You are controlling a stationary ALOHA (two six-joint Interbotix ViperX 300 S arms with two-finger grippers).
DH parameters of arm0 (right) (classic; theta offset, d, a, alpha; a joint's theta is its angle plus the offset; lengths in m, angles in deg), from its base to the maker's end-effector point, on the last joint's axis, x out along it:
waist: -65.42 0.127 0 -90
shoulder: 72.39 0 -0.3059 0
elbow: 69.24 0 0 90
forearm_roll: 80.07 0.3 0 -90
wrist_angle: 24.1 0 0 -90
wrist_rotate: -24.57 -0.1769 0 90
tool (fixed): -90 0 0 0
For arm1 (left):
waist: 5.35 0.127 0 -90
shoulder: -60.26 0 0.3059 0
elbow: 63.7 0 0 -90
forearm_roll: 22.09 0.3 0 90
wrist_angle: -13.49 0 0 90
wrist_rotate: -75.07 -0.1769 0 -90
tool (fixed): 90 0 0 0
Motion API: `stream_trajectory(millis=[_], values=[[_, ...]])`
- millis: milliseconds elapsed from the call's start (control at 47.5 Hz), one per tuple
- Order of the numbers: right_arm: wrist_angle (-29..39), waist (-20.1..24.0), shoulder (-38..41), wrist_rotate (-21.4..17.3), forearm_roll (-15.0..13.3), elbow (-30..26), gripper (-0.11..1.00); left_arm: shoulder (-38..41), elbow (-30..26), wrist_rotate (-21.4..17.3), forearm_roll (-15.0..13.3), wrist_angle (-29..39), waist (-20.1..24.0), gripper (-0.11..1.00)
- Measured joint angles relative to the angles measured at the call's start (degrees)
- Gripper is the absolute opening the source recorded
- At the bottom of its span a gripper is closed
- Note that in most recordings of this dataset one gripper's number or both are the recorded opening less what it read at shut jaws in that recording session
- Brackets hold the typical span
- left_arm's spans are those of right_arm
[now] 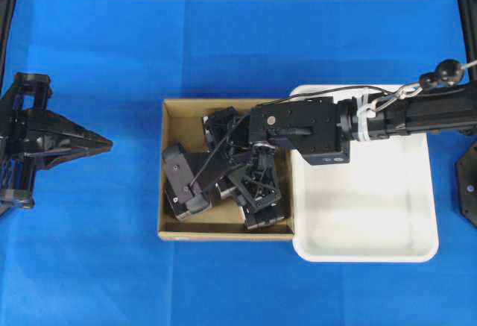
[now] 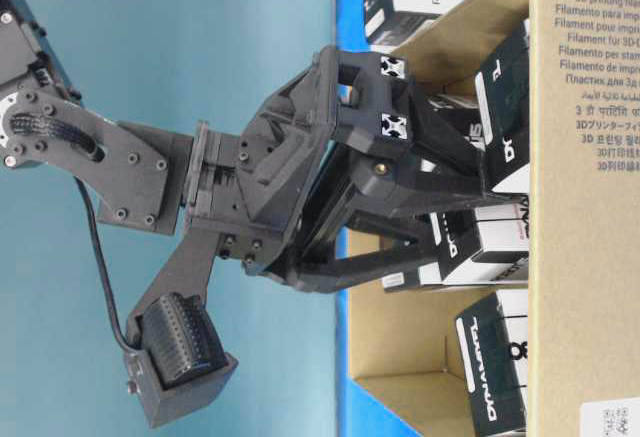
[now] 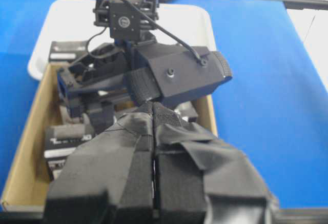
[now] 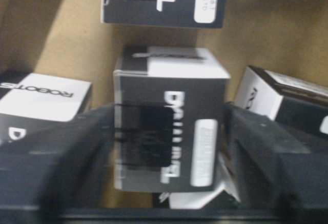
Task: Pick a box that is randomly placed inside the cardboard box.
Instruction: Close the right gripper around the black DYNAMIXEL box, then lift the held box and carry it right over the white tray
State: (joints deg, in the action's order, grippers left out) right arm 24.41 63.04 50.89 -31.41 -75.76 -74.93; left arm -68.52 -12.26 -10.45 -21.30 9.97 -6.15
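The cardboard box (image 1: 173, 117) lies at the table's middle with several small black boxes in it. My right gripper (image 1: 256, 183) reaches down into it from the right. In the right wrist view one black box (image 4: 169, 116) with white lettering stands between the two fingers (image 4: 77, 152), which are closing in on its left and right sides; the picture is blurred there. From table level the right gripper (image 2: 480, 207) is seen among the boxes inside the cardboard wall (image 2: 580, 257). My left gripper (image 1: 97, 144) hangs shut and holding nothing above the blue cloth, left of the cardboard box (image 3: 25, 147).
A white plastic tray (image 1: 373, 248) touches the cardboard box's right side, under the right arm. Other look-alike black boxes (image 4: 159, 1) (image 4: 43, 98) (image 4: 287, 96) lie close around the one between the fingers. Blue cloth covers the table.
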Motion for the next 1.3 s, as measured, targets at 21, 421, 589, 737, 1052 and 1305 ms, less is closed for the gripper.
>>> stream_trajectory(millis=[21, 421, 589, 737, 1052, 1305], values=[[0.0, 0.1, 0.0, 0.0, 0.1, 0.0, 0.64, 0.0, 0.0, 0.0, 0.0, -0.1, 0.0, -0.07], [6.2, 1.1, -6.5, -6.6, 0.2, -3.1, 0.59, -0.1, -0.3, 0.0, 0.0, -0.1, 0.0, -0.07], [12.5, -1.2, -11.6, -12.0, 0.2, -4.0, 0.59, -0.2, -0.3, 0.0, 0.0, -0.1, 0.0, -0.07], [18.0, -5.6, -17.4, -13.2, 0.2, -1.0, 0.59, -0.2, -0.3, 0.0, 0.0, -0.1, 0.0, -0.07], [19.2, -14.2, -28.1, -12.7, 0.1, 12.2, 0.59, -0.3, -0.5, 0.0, 0.0, -0.2, -0.1, -0.07], [14.2, -17.4, -33.7, -8.2, -0.7, 22.9, 0.59, -0.3, -0.6, 0.0, 0.0, -0.1, -0.1, -0.07]])
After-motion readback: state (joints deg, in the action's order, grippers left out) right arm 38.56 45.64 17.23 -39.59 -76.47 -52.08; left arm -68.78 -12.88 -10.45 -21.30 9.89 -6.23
